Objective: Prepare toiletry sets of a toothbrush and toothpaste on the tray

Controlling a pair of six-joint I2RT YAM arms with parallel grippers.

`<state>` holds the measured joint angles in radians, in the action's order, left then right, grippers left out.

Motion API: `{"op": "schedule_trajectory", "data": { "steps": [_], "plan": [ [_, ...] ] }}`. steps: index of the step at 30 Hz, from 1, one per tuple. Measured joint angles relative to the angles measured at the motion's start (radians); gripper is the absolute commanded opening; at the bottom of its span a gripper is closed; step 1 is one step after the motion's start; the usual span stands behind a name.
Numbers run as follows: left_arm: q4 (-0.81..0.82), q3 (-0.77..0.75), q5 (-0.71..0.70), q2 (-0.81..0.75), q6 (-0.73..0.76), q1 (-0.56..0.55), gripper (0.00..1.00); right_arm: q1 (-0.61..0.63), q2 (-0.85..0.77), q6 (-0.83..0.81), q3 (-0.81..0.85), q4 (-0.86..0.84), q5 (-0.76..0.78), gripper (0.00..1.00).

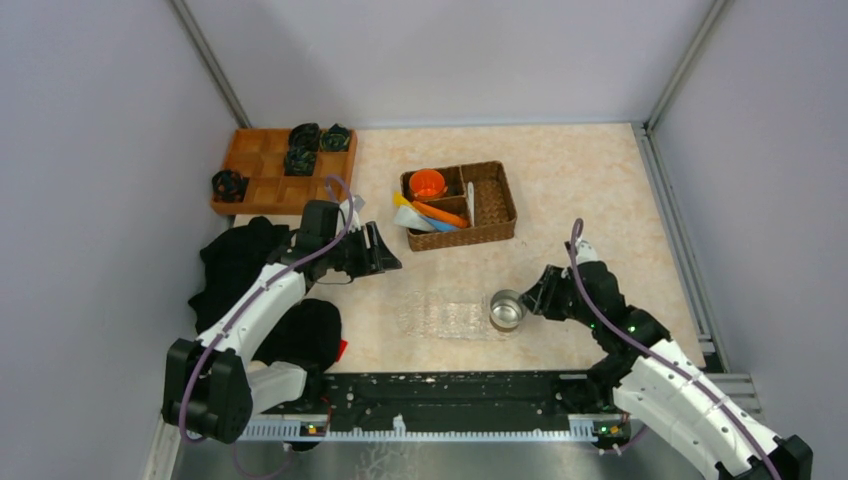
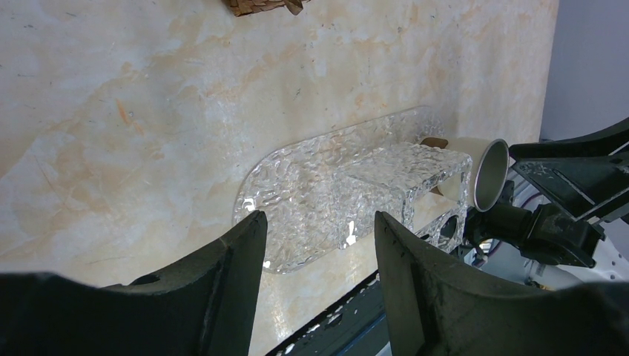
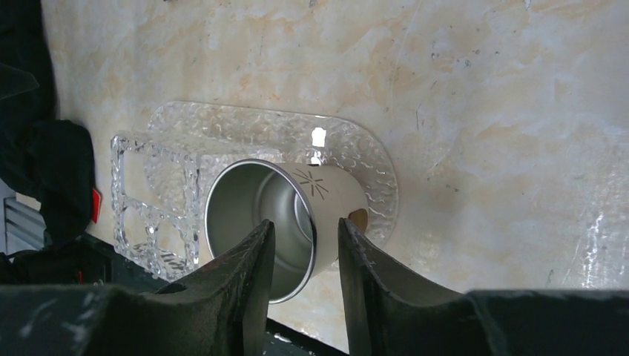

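Observation:
The clear bumpy tray (image 1: 440,318) lies on the table near the front, with a raised holed holder at one end; it also shows in the left wrist view (image 2: 319,178) and the right wrist view (image 3: 356,152). A white toothbrush (image 1: 470,200) and orange (image 1: 442,213), yellow (image 1: 399,200) and blue (image 1: 441,226) tubes lie in the wicker basket (image 1: 495,205). My left gripper (image 1: 388,262) (image 2: 319,219) is open and empty, left of the basket. My right gripper (image 1: 530,298) (image 3: 306,222) is open; its fingers straddle the rim of the steel cup (image 1: 507,310) (image 3: 252,222) standing on the tray's right end.
An orange mug (image 1: 427,183) sits in the basket. An orange wooden compartment tray (image 1: 270,180) with black items stands at the back left. Black cloth (image 1: 240,265) lies at the left under my left arm. A black rail (image 1: 450,400) runs along the front edge.

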<state>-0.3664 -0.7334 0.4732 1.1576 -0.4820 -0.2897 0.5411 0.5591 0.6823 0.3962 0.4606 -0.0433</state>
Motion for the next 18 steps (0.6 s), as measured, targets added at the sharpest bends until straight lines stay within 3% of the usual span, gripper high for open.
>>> {"op": "schedule_trajectory", "data": {
  "steps": [3, 12, 18],
  "plan": [
    [0.000, 0.000, 0.000, 0.000, 0.000, 0.000, 0.62, 0.000, -0.002, 0.000, 0.027, 0.027, 0.022, 0.46],
    [-0.005, -0.078, 0.015, 0.060, -0.002, 0.000, 0.61, 0.000, 0.082, -0.039, 0.279, 0.100, 0.113, 0.45],
    [0.002, -0.221, -0.003, 0.069, 0.005, 0.000, 0.59, 0.000, 0.438, -0.189, 0.629, 0.073, 0.091, 0.21]
  ]
}}
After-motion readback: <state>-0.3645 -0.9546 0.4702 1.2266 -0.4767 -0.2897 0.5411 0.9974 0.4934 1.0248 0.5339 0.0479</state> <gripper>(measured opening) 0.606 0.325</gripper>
